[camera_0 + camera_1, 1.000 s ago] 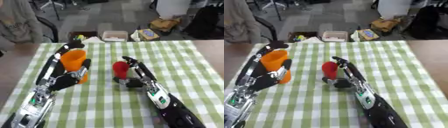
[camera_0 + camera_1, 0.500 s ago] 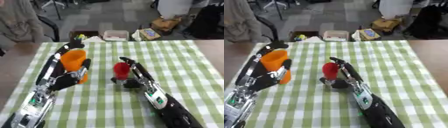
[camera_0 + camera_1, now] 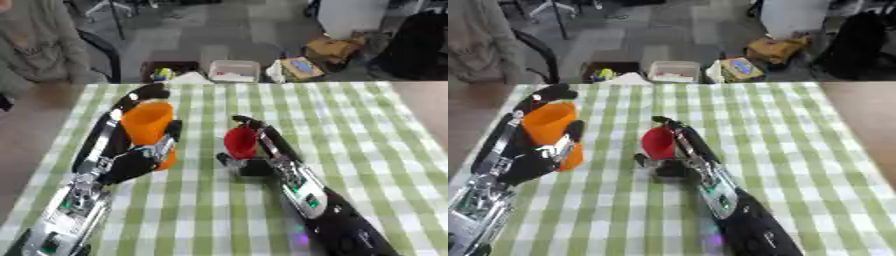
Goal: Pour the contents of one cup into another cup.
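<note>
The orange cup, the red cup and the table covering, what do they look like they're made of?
The orange cup in the left hand looks like matte plastic: uniform colour, thin rim. The red cup in the right hand likely plastic too, same plain look. The green-and-white checked cloth seems woven fabric or vinyl; can't tell which.

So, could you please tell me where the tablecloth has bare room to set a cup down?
The checked cloth is bare to the right of the right hand and red cup. The strip between that cup and the orange cup in the left hand is narrow.
</note>
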`<action>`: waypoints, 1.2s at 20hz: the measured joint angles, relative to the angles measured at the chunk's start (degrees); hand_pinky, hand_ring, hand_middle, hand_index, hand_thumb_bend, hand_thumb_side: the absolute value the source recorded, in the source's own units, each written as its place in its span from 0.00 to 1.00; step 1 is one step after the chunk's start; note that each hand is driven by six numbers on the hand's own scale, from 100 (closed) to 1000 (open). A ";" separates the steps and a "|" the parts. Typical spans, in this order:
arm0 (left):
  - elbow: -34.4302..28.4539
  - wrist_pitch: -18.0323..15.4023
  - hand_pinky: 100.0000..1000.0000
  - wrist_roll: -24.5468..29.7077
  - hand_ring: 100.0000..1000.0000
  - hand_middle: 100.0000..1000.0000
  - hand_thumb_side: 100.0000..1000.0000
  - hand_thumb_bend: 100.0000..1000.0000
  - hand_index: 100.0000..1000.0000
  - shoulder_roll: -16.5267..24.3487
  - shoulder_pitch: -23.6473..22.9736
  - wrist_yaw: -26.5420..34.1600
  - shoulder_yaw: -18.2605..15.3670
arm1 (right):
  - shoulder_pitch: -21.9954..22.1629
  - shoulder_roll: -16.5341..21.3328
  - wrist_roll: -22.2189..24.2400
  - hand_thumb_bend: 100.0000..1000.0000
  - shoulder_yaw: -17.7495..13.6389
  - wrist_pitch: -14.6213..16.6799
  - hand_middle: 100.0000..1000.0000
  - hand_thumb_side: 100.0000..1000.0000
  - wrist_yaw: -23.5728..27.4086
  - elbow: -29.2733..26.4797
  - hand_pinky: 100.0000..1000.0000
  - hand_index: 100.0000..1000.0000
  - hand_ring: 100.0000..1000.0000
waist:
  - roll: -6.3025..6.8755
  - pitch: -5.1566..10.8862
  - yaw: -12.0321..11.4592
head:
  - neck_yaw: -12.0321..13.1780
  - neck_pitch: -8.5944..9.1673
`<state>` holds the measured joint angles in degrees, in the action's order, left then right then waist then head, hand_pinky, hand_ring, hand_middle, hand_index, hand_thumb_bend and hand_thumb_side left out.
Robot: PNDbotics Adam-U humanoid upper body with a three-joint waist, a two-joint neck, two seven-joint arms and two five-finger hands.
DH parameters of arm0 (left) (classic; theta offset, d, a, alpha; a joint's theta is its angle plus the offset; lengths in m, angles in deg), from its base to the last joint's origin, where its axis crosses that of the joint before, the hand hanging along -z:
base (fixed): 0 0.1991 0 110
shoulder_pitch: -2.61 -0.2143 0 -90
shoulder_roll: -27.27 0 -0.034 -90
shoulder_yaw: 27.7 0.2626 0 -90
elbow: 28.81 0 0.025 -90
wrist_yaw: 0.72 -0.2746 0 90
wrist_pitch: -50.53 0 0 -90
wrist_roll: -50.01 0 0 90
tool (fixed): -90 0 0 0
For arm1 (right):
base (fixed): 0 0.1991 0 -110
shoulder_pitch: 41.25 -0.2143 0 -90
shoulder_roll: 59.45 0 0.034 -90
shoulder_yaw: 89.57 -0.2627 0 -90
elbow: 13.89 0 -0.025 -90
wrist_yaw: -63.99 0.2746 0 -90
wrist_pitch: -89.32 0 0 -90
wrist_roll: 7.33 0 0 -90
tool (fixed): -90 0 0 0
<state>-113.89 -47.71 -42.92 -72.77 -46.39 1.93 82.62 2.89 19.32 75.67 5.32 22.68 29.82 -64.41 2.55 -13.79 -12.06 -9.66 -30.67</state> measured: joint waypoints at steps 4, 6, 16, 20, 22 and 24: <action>-0.24 0.01 0.30 0.02 0.36 0.73 0.17 0.00 0.85 0.00 0.05 0.15 0.01 | -0.01 -0.02 -0.12 0.16 -0.07 -0.17 0.31 0.11 0.97 0.10 0.48 0.87 0.63 | 0.00 0.00 0.00 | -0.02 0.02; -0.24 0.02 0.30 0.02 0.36 0.73 0.17 0.00 0.85 0.00 0.07 0.28 0.02 | -0.01 -0.02 -0.15 0.13 -0.13 -0.20 0.25 0.02 1.40 0.10 0.44 0.85 0.57 | 0.03 0.00 -0.01 | -0.02 0.02; -1.55 0.25 0.30 -0.22 0.36 0.73 0.17 0.00 0.85 0.14 0.05 1.12 0.16 | 0.03 0.04 -2.10 0.00 -0.32 -0.95 0.20 0.00 3.37 0.05 0.38 0.83 0.51 | 0.10 0.02 0.84 | -0.01 0.24; -2.75 0.58 0.30 -0.57 0.36 0.73 0.18 0.00 0.85 1.42 -0.46 1.63 -0.05 | 0.90 1.22 -2.60 0.00 -0.64 -1.28 0.21 0.00 4.56 -0.54 0.38 0.84 0.52 | 0.10 0.25 1.68 | 0.17 0.32; -3.17 0.74 0.30 -0.71 0.36 0.73 0.18 0.00 0.85 2.09 -0.86 1.90 -0.06 | 1.59 2.11 -2.70 0.00 -0.68 -1.45 0.21 0.00 5.43 -1.01 0.39 0.84 0.52 | 0.11 0.38 2.15 | 0.26 0.41; -3.66 0.94 0.30 -0.77 0.36 0.73 0.17 0.00 0.85 2.88 -1.14 2.32 -0.08 | 2.29 2.80 -2.49 0.00 -0.60 -1.56 0.21 0.00 6.49 -1.76 0.39 0.84 0.52 | 0.11 0.46 2.60 | 0.32 0.46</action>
<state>-117.54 -46.77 -43.69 -69.90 -47.53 4.25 82.54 5.18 22.12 73.19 4.72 21.12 36.31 -66.17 2.66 -13.33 -9.46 -9.34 -30.20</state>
